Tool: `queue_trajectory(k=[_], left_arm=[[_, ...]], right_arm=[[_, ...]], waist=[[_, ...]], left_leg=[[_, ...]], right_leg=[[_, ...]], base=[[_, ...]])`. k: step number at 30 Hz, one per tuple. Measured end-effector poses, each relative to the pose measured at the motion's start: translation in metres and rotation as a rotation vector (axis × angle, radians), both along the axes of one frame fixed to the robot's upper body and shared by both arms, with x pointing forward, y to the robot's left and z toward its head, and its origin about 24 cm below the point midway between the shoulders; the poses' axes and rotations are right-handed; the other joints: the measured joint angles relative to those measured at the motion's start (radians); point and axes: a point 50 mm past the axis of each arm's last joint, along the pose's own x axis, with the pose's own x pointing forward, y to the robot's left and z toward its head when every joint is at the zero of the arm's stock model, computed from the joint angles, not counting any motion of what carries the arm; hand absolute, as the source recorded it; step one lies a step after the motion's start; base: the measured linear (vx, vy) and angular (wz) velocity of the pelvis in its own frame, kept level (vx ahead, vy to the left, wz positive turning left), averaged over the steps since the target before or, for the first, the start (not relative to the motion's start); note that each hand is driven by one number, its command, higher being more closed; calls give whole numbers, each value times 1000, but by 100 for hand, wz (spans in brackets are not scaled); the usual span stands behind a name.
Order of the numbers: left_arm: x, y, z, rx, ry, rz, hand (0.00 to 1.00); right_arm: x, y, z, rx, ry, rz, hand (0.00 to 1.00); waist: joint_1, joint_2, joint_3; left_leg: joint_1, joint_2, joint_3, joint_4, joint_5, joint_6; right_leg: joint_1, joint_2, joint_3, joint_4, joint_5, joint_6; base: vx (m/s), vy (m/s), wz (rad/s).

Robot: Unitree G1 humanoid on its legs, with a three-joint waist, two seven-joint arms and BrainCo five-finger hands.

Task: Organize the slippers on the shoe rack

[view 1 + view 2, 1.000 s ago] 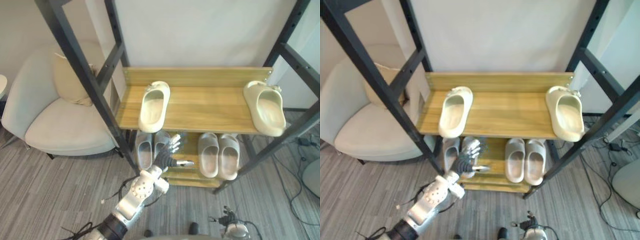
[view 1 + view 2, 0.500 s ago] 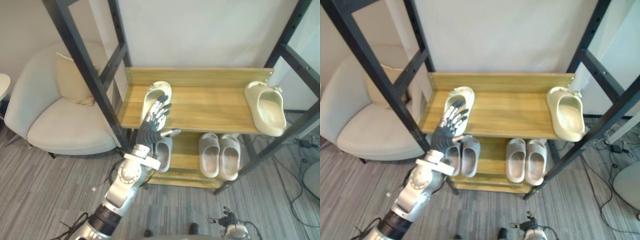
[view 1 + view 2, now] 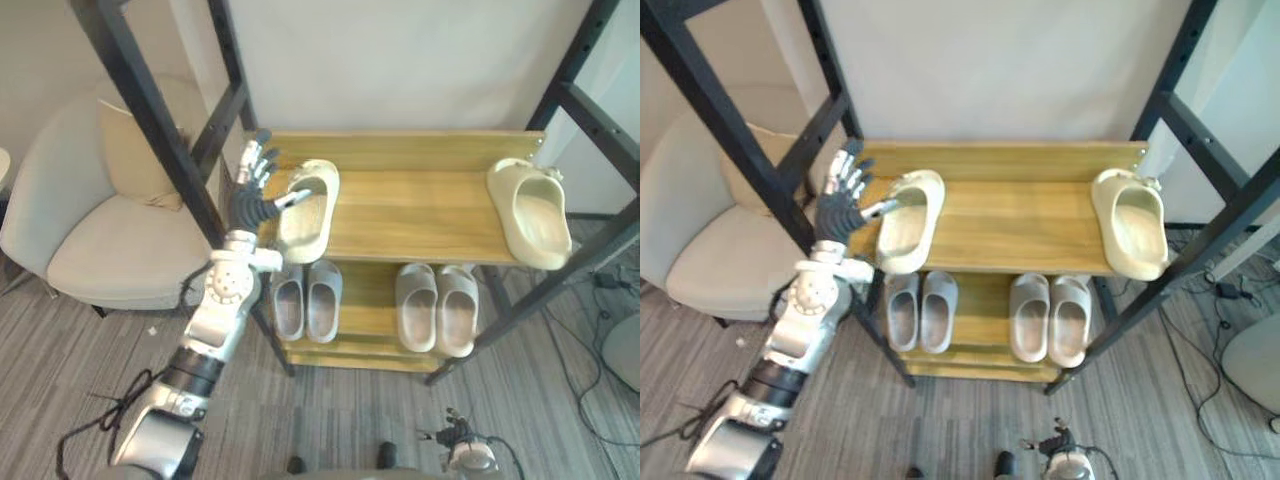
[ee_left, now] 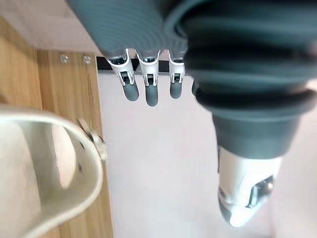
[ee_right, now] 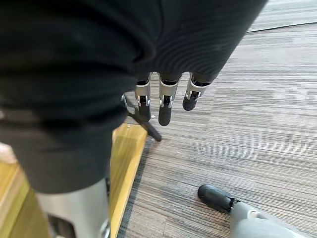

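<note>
Two cream slippers lie far apart on the rack's upper wooden shelf (image 3: 400, 215): one at the left (image 3: 308, 210), one at the right end (image 3: 530, 212). My left hand (image 3: 255, 188) is raised at the shelf's left end, just left of the left slipper (image 4: 44, 168). It is open with spread fingers (image 4: 146, 87), and its thumb (image 3: 885, 207) points at the slipper's rim; I cannot tell whether it touches. My right hand (image 5: 164, 106) hangs open over the floor, holding nothing.
On the lower shelf a grey pair of slippers (image 3: 306, 298) and a beige pair (image 3: 438, 308) stand side by side. Black rack posts (image 3: 165, 150) slant close to my left arm. A pale armchair (image 3: 100, 240) with a cushion stands left of the rack.
My left hand has risen from in front of the lower shelf to the upper shelf's left end, ending just left of the left cream slipper. The slippers have not moved.
</note>
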Motion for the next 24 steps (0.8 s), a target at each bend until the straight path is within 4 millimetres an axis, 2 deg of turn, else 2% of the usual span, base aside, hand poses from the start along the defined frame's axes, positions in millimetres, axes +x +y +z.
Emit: queue_trajectory(k=[5, 12, 15, 24], left_arm=[[9, 17, 10, 26, -5, 73, 0], [16, 24, 8, 37, 21, 114, 0], [22, 27, 15, 47, 13, 127, 0], [34, 44, 18, 179, 58, 193, 0]], right_arm=[[2, 0, 1, 11, -9, -17, 0], [7, 4, 1, 20, -22, -15, 0], [12, 4, 4, 19, -46, -12, 0], [6, 9, 1, 43, -33, -20, 0]], waist=[[-11, 5, 12], [-7, 16, 22], [-2, 24, 27], [2, 38, 36]], left_leg=[[-18, -1, 4, -2, 0, 0], [-20, 1, 23, -2, -1, -1], [-54, 1, 25, 0, 3, -10], [-85, 27, 29, -3, 25, -37]], right_leg=[[-21, 0, 7, 0, 2, 0], [-35, 2, 24, 0, 7, -3], [-66, 2, 30, 0, 13, -12], [-104, 28, 41, 0, 16, -21]], base=[[1, 0, -1], [-34, -4, -7], [-86, -16, 0], [-47, -44, -3]])
